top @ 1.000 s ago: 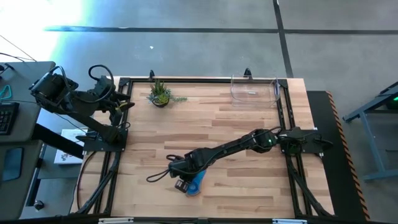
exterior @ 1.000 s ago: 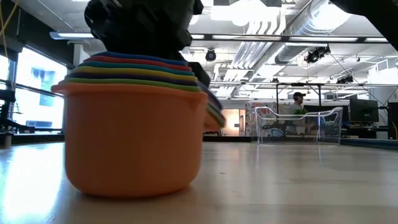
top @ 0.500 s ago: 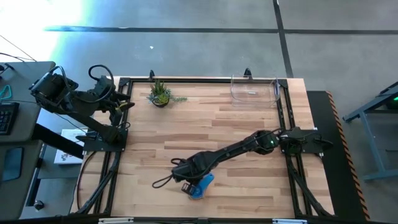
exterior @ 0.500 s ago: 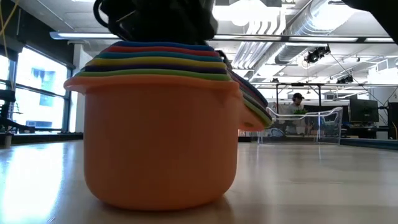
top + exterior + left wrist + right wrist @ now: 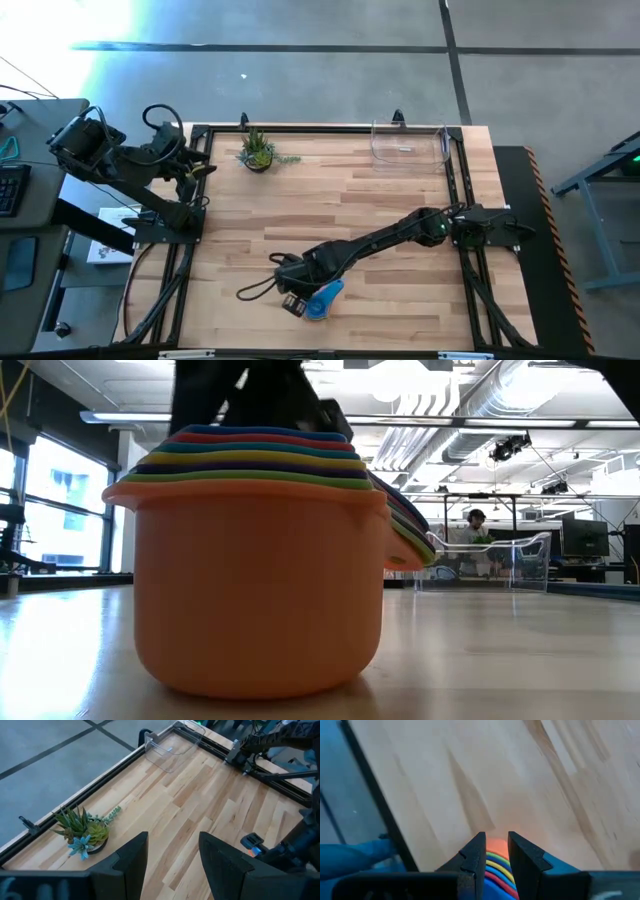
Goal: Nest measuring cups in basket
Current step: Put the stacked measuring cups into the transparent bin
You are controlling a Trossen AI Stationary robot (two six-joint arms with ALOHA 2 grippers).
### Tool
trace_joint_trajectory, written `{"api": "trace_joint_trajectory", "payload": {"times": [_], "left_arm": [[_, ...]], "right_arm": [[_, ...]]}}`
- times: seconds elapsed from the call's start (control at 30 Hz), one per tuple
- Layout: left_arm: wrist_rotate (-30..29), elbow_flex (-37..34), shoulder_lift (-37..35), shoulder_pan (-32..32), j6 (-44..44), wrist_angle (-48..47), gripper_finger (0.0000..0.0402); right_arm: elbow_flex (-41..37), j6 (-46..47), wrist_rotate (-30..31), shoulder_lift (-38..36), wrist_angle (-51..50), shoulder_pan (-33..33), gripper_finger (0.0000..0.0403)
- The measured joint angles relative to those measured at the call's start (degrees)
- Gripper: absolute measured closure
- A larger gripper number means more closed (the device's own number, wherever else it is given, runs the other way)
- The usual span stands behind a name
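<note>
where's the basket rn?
High view: the basket sits empty at the table's far right corner, against the black frame, right of the potted plant. The nested cups are far from it, near the front edge.

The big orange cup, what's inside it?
Inside the orange cup, more cups are stacked; only their coloured rims show. The right tool is raised above the stack, leaving the innermost cup's blue rim in view.
</note>
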Motion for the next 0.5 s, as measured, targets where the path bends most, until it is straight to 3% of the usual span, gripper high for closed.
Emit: {"api": "trace_joint_trajectory", "payload": {"times": [0.23,0.5], "left_arm": [[6.24,0.0,1.23,-0.14,-0.92,-0.01,0.0234],[7.47,-0.02,6.1,-4.73,0.37,0.01,0.0234]], "right_arm": [[-0.07,0.31,4.87,-5.41,-0.92,0.03,0.033],[-0.04,0.93,17.36,-16.32,-5.0,0.68,0.033]]}}
